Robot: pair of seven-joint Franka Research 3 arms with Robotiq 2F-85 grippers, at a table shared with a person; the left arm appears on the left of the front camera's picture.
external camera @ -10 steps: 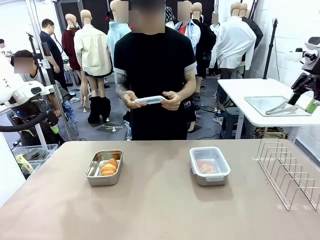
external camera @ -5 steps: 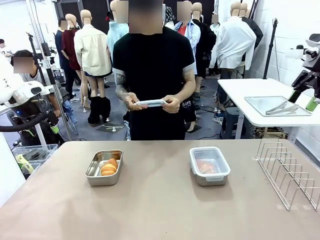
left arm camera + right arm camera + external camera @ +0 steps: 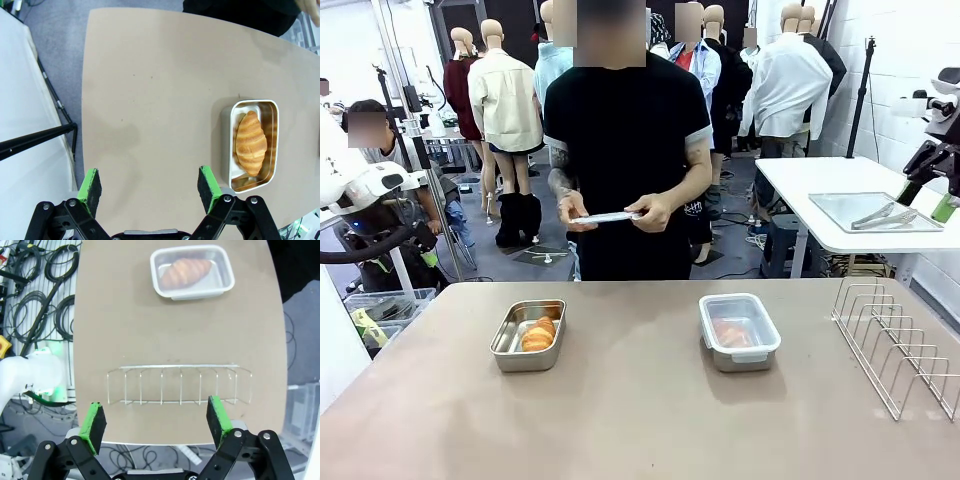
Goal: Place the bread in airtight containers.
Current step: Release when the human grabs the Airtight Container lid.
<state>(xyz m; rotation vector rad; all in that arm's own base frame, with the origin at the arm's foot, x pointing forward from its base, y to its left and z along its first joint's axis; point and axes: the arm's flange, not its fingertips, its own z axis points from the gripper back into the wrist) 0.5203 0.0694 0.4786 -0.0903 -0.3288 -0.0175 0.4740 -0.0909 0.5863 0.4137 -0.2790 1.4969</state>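
Above the table (image 3: 150, 90), both grippers, left gripper (image 3: 150, 186) and right gripper (image 3: 156, 421), wide open.

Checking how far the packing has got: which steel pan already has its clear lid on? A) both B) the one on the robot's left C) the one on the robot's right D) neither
C: the right stainless-steel pan wears a clear plastic lid over its croissant, the left stainless-steel pan sits uncovered, and the person holds a second clear lid.
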